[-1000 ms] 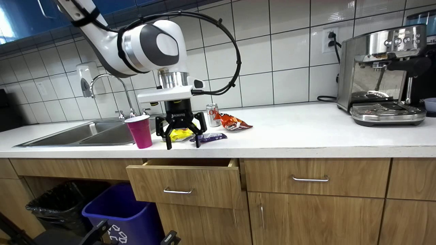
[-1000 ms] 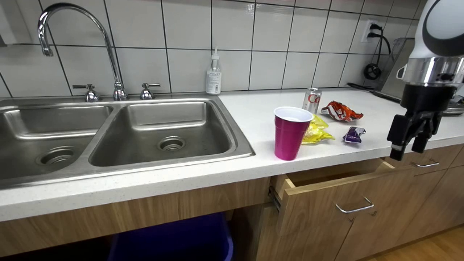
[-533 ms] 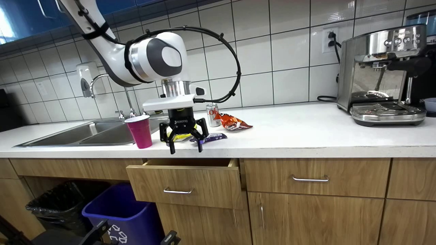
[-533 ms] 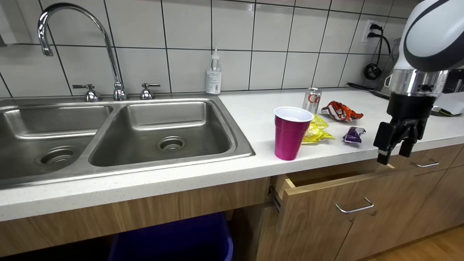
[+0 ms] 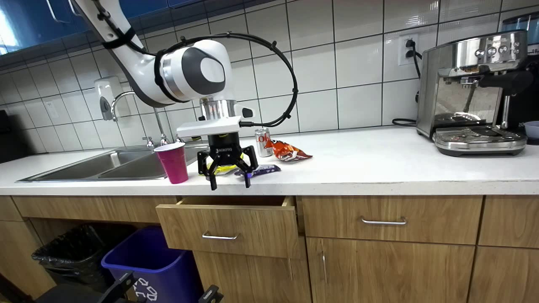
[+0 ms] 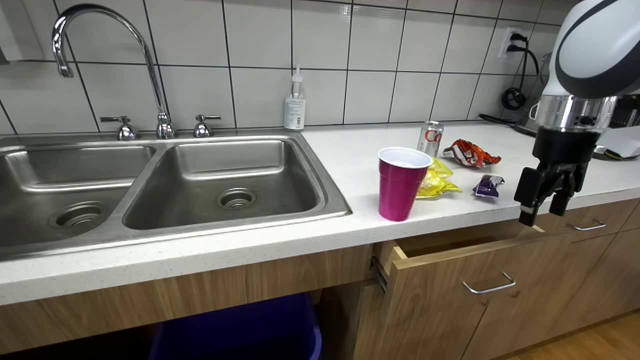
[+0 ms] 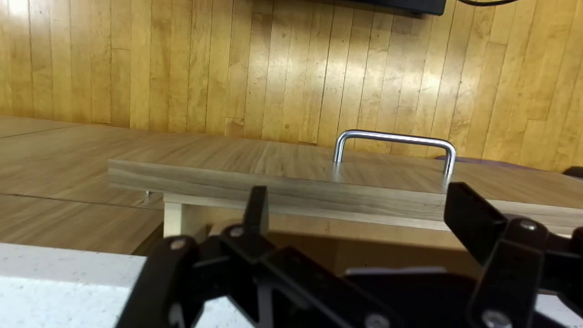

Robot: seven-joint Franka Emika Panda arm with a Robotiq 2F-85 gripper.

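The end effector (image 5: 230,186) has come slightly lower, its jaws spread wide above the open wood-grain drawer (image 5: 229,223), whose long axis runs left to right, front facing near.

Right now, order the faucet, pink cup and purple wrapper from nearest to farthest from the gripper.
In an exterior view, from the gripper:
1. Purple wrapper, left in the picture
2. Pink cup, farther left
3. Faucet, far left at the sink
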